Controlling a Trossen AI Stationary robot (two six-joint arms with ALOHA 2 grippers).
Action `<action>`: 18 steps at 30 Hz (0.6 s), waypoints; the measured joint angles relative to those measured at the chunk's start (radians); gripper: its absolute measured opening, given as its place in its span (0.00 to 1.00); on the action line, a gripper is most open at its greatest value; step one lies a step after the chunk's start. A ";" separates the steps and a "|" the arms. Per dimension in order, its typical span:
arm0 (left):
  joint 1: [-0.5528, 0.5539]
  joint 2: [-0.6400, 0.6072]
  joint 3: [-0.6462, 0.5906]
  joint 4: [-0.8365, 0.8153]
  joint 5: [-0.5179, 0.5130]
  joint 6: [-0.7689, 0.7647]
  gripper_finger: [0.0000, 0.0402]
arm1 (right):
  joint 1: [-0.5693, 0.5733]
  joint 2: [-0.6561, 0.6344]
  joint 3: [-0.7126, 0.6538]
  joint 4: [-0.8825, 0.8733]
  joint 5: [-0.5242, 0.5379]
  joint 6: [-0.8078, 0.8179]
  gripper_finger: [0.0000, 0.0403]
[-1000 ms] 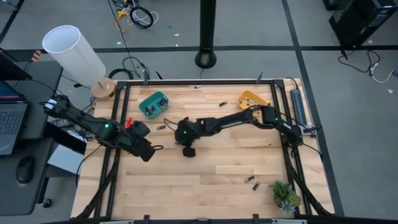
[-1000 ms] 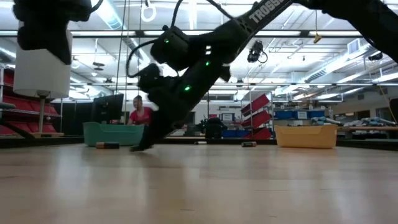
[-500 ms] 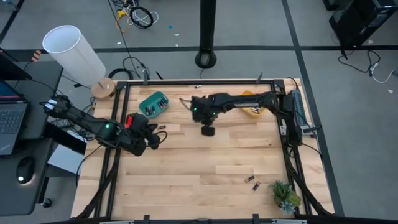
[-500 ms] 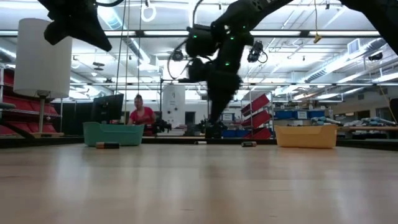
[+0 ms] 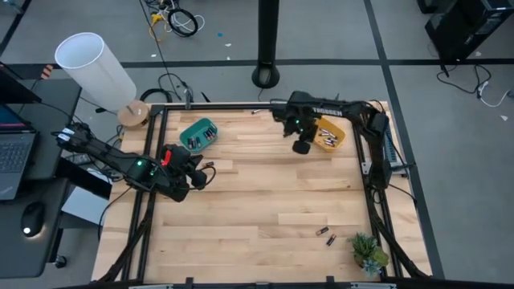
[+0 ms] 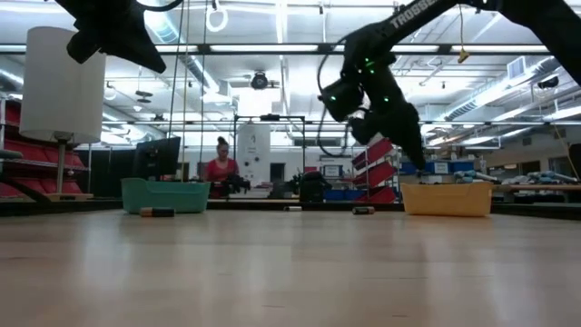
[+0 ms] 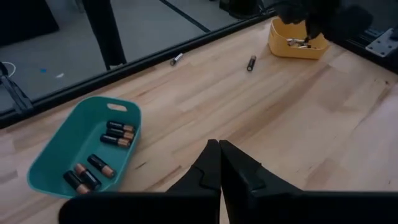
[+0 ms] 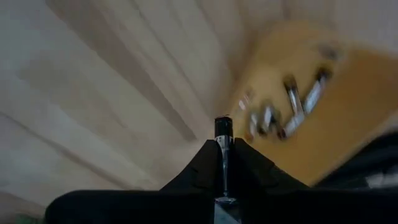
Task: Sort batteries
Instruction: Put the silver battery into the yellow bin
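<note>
My right gripper hangs above the table at the left rim of the orange bin, shut on a thin battery. Several silvery batteries lie in that bin. The teal bin at the far left holds several dark batteries. My left gripper hovers shut and empty near the table's left edge, in front of the teal bin. Loose batteries lie flat on the wood: two near the front right, one near the orange bin. My right gripper pinches the thin battery between its two fingers, the battery lying along them. Its dark end sticks out past the fingertips. The fingers slant steeply down from above. The battery is lifted clear of the table and the bin.
A battery lies on the table just in front of the far frame rail. Another lies in front of the teal bin. A small plant stands at the front right corner and a white lamp beyond the far left corner. A person is in the room behind.
My right gripper, shut on the battery, has swept from the table's middle toward the far right, up to the orange bin, rising and tipping its fingers downward. My left gripper has swung its shut fingers from the near side toward the table's right and has since kept still.
</note>
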 joint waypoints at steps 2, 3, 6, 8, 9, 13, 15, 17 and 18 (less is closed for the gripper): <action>0.000 0.000 0.000 0.000 0.000 -0.001 0.03 | -0.034 0.000 0.000 -0.027 0.000 -0.009 0.10; 0.000 0.000 0.000 0.001 0.000 -0.001 0.03 | -0.049 0.000 0.000 -0.028 0.004 -0.011 0.10; 0.000 0.000 0.000 0.022 0.013 -0.001 0.03 | -0.086 0.000 0.001 -0.031 0.021 -0.021 0.12; 0.000 0.000 0.000 0.040 0.022 -0.001 0.03 | -0.106 0.000 0.002 -0.032 0.048 -0.028 0.15; 0.000 0.000 0.000 0.043 0.025 -0.001 0.03 | -0.114 0.000 0.002 -0.031 0.068 -0.034 0.16; 0.000 0.000 0.000 0.046 0.032 -0.001 0.03 | -0.135 0.000 0.002 -0.032 0.113 -0.041 0.23; 0.000 0.000 0.000 0.045 0.032 -0.001 0.03 | -0.141 0.000 0.002 -0.032 0.115 -0.042 0.26; 0.000 0.000 0.000 0.045 0.033 -0.001 0.03 | -0.144 0.000 0.002 -0.032 0.116 -0.042 0.28; 0.000 0.000 0.000 0.045 0.034 -0.001 0.03 | -0.144 0.000 0.002 -0.032 0.116 -0.042 0.28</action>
